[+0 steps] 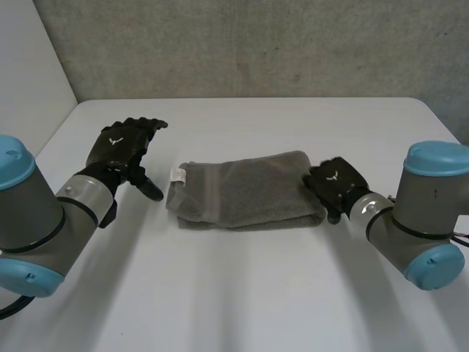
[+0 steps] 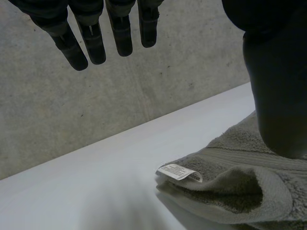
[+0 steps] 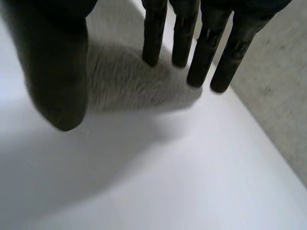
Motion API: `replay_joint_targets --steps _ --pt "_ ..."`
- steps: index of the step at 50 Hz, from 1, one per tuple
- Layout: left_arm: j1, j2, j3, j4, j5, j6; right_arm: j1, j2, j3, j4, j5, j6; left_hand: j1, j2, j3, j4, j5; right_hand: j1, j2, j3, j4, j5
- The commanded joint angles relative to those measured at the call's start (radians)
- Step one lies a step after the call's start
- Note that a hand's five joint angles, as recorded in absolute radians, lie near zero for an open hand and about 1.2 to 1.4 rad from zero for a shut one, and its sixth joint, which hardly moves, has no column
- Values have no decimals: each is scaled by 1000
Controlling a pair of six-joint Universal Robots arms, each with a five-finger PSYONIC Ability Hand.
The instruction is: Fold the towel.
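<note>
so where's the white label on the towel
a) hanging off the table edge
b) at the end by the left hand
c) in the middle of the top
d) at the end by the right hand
b: the white label sits at the end of the towel nearest the left hand; the right hand is at the opposite end.

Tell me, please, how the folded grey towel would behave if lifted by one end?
The towel would probably be floppy: its layers lie in soft, rounded folds, so they may sag open when lifted by one end. Its thick pile suggests it would not slip from a grasp, and pushed, it would likely bunch on the table rather than slide.
</note>
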Motion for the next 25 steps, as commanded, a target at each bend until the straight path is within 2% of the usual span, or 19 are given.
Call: replay_joint_targets --steps 1,2,4,8,10,11,12,19,21,25 --pt "-6 2 -4 0 -1 -1 -25 44 -11 0 -8 -15 -83 -82 -68 -83 -218 354 347 349 349 338" --pt "-6 2 -4 0 -1 -1 -28 41 -11 0 -9 -13 -83 -82 -68 -83 -218 451 444 446 446 436" --pt "-8 5 -8 0 -1 -4 -32 35 -7 2 -14 -10 -83 -82 -68 -83 -218 467 459 461 462 451" --pt "-8 10 -10 0 -1 -6 -29 30 -3 6 -17 4 -83 -82 -68 -83 -218 376 369 371 371 360" --pt "-9 11 -10 0 -3 -6 -26 10 6 17 -17 24 -83 -82 -68 -83 -218 -77 -84 -82 -81 -92" --pt "-9 11 -10 0 -3 -6 -26 10 6 17 -17 24 -83 -82 -68 -83 -218 -79 -87 -85 -84 -95" --pt "-9 13 -10 0 -3 -7 -26 -11 10 22 -18 45 -83 -82 -68 -83 -218 -201 -209 -207 -206 -217" --pt "-11 13 -13 0 -4 -9 -26 -68 55 0 -57 168 -83 -82 -68 -83 -218 -200 -207 -205 -204 -215" --pt "-17 13 -11 0 -4 -9 -26 -68 70 -24 -119 202 -83 -82 -68 -83 -218 -194 -201 -199 -198 -209" --pt "-20 13 -10 0 -4 -9 -29 -54 73 -29 -164 213 -83 -82 -68 -83 -218 -161 -169 -167 -166 -177"
